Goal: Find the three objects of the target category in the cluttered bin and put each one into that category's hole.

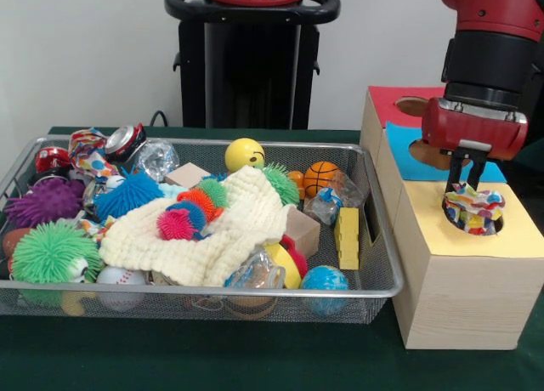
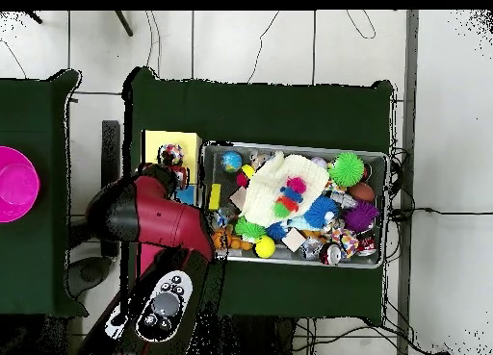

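The claw (image 1: 467, 177) stood pinched on a spotted cloth piece (image 1: 473, 207), directly beneath it, resting in the yellow box's hole (image 1: 495, 225). Delivery seemed under way; next it probably needed to let go, then search the bin (image 1: 374, 238) off to its side.

A spotted cloth piece (image 2: 170, 155) sits on the yellow box top (image 2: 154, 144); wire bin (image 2: 294, 147) (crammed) just beside.

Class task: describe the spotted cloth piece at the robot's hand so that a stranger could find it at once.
Start at the three wooden boxes beside the wire bin. On the nearest, yellow-topped box, the spotted cloth piece sits at the round hole, under the hand. It is white with coloured spots.
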You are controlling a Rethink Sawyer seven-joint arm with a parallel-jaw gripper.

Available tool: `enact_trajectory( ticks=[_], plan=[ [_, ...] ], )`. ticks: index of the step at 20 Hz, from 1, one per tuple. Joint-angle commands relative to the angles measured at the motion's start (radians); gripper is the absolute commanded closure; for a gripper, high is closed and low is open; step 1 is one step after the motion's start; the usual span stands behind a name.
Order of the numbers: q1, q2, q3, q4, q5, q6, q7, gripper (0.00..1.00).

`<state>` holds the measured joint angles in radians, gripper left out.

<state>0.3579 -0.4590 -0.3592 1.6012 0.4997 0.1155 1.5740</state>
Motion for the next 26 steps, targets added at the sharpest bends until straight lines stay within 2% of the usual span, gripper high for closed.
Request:
enact_trajectory(
  ticks=[1,6,12,15,16,18,23,26],
  plan=[
    [-0.042,0.029,0.005,0.032,0.004,0.136,0.216,1.0],
    [-0.023,0.035,-0.018,0.008,0.017,0.218,0.241,1.0],
    [-0.025,0.064,-0.012,-0.018,0.022,0.259,0.258,1.0],
    [-0.015,0.093,-0.033,-0.073,0.025,0.364,0.292,1.0],
    [-0.01,0.108,-0.052,-0.109,0.021,0.441,0.313,1.0],
    [-0.019,0.121,-0.046,-0.143,0.018,0.516,0.332,1.0],
    [-0.04,0.172,-0.03,-0.24,0.015,0.604,0.354,1.0],
    [-0.063,0.196,0.022,-0.273,0.018,0.667,0.357,1.0]
  ],
)
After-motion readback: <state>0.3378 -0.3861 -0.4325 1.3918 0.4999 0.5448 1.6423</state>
